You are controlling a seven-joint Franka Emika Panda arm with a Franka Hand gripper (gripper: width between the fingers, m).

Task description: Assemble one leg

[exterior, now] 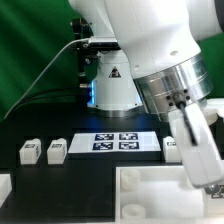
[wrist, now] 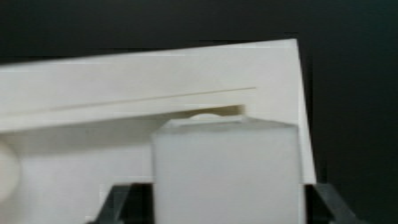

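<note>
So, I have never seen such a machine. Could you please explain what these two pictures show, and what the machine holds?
The big white machine is a robot arm standing at a dark table. One picture comes from a camera off the arm that sees the whole scene. The other comes from a camera on the arm's wrist, looking along its tool, a clamp with two fingers.

On the table lies a flat marker board printed with black-and-white tags. It belongs to the rig, not to the furniture. To the exterior view's left of it stand two small white legs. Nearer the camera is a large white tray-like piece.

In the wrist view the dark fingers sit against both sides of a white block, apparently another leg, so the tool seems shut on it.
</note>
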